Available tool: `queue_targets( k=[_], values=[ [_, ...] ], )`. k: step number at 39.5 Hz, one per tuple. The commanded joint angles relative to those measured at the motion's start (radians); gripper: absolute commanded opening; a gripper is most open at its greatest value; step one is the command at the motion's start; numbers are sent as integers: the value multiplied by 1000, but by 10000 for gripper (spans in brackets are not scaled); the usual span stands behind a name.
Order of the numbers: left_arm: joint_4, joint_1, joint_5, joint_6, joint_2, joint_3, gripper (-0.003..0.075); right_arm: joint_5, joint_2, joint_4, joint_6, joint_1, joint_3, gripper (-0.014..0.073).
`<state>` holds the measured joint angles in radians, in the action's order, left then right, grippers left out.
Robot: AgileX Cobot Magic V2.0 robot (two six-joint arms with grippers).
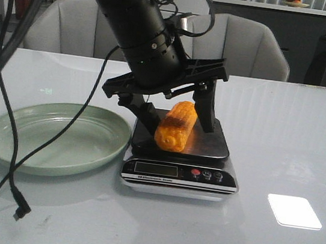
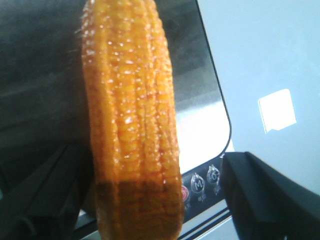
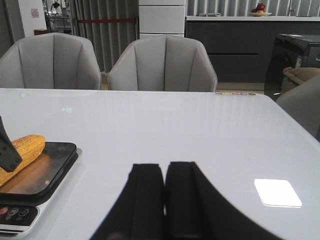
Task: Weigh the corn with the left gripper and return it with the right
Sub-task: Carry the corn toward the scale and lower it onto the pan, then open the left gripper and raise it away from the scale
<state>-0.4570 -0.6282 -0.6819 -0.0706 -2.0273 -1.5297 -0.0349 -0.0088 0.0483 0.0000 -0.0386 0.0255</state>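
Corn (image 1: 176,126) is lying on the dark platform of the scale (image 1: 208,146), in the middle of the front view, with its near blunt end pointing toward the lower left and its far end rising toward the upper right. It is showing as a short, stubby orange-yellow cob with tidy rows of kernels; a darker band is crossing it partway along, and in the left wrist view the corn (image 2: 132,125) is filling the centre of the frame from top to bottom, glossy and ribbed.

The left tool (image 1: 176,116) is standing over the cob with its two black fingers spread wide, one on each side of the corn and neither visibly pressing on it, so it is open. Its thick black cylindrical body is slanting down from the upper left of the front view, and a thin cable is hanging from it toward the lower left.

The right tool (image 3: 165,200) is sitting low at the bottom centre of its own view, its two dark fingers pressed together, gripping nothing, above the pale bench (image 3: 200,135).

A pale green plate (image 1: 57,137) is resting on the bench just left of the scale.
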Motion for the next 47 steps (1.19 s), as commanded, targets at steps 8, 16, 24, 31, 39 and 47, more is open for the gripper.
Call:
queue_targets(
  k=[8,16,24,31,39,47],
  values=[
    [46,-8,-43,4,116,-34,573,82,-20,-11,0,7,11,152],
    [120,-8,-45,4,212,5,573,82,-20,-11,0,7,11,152],
    [204,-8,-18,4,370,133,573,82,-20,-11,0,7,11,152],
    [238,-8,59,4,560,295,573,82,-20,-11,0,7,11,152],
    [343,-8,57,4,780,452,573,82,-20,-11,0,7,11,152],
    [393,-8,92,4,1031,635,573,82,-20,-11,0,7,11,152]
  ],
)
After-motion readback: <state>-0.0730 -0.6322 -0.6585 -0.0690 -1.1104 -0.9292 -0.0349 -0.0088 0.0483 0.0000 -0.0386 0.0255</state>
